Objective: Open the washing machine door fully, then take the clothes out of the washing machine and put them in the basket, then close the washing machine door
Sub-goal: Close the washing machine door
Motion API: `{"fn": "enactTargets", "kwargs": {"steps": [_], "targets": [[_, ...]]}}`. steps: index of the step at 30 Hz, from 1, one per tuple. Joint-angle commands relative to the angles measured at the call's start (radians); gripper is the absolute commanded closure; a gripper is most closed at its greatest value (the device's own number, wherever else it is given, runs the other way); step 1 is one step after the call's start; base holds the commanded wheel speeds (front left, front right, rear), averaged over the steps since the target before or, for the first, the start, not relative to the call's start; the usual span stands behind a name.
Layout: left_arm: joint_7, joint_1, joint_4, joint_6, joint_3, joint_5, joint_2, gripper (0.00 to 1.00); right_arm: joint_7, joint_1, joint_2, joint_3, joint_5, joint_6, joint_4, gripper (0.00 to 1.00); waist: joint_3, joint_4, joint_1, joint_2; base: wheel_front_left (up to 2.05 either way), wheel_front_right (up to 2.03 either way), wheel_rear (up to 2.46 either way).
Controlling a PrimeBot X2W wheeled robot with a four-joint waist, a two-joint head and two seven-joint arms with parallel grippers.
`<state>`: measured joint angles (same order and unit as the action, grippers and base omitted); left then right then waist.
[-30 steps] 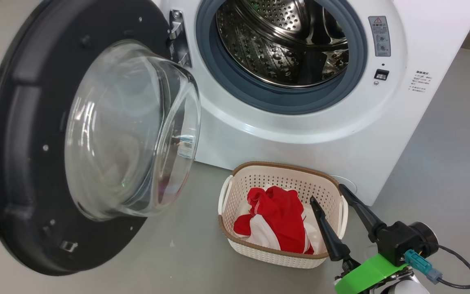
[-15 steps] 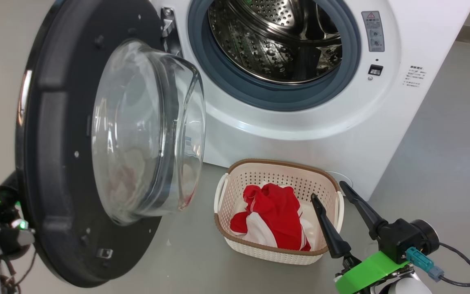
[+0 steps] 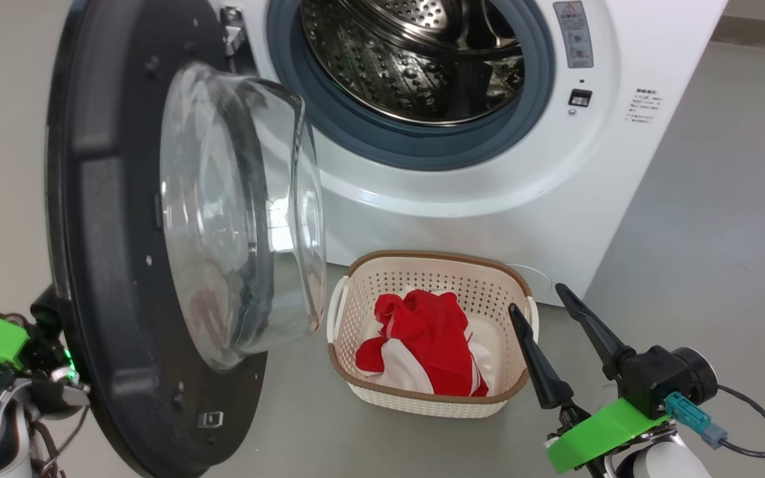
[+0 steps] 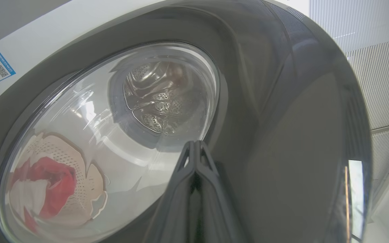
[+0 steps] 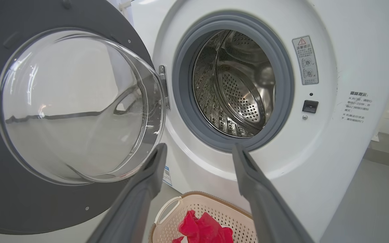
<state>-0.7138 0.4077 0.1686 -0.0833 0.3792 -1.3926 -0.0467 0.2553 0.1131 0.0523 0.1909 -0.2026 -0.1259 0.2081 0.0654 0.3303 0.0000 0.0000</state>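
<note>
The left claw (image 4: 196, 145), pinched tight on nothing, is close up to the outside of the open washing machine door (image 3: 103, 199), and the right claw (image 3: 535, 299) is spread wide beside the basket (image 3: 432, 254) with the red clothes (image 3: 422, 325) in it.

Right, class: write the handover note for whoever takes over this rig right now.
Left pincer: shut, tips at the outer face of the washing machine door.
Right pincer: open, holding nothing, beside the basket.
The clothes lie in the basket; the drum looks empty.
Done: door opened, clothes moved.
Left: close the door.
</note>
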Motion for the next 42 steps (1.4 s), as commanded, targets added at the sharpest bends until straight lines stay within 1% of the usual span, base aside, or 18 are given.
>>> {"fn": "enactTargets", "kwargs": {"steps": [1,12,27,34,42], "targets": [[0.0,0.0,-0.041,-0.003,0.011,-0.011,-0.019,1.0,0.006,0.041,-0.002,0.018,-0.014,-0.005,-0.027,0.0,0.009,-0.018,0.0,0.0,0.0,0.0,0.0],[0.039,-0.031,-0.089,-0.005,-0.036,-0.051,-0.006,1.0,0.006,0.041,-0.002,0.018,-0.014,-0.005,-0.028,0.0,0.008,-0.075,0.0,0.0,0.0,0.0,0.0],[0.12,-0.076,-0.18,-0.015,-0.117,-0.12,-0.004,1.0,0.006,0.044,-0.002,0.017,-0.014,-0.005,-0.026,0.0,0.012,-0.19,0.0,0.0,0.0,0.0,0.0],[0.159,-0.059,-0.174,-0.009,-0.146,-0.134,-0.004,1.0,0.006,0.056,-0.002,0.011,-0.012,-0.005,-0.027,0.0,0.029,-0.244,0.0,0.0,0.0,0.0,0.0],[0.184,-0.028,-0.154,0.009,-0.171,-0.151,-0.004,1.0,0.006,0.065,-0.002,0.009,-0.012,-0.005,-0.033,0.0,0.049,-0.304,0.0,0.0,0.0,0.0,0.0]]}}
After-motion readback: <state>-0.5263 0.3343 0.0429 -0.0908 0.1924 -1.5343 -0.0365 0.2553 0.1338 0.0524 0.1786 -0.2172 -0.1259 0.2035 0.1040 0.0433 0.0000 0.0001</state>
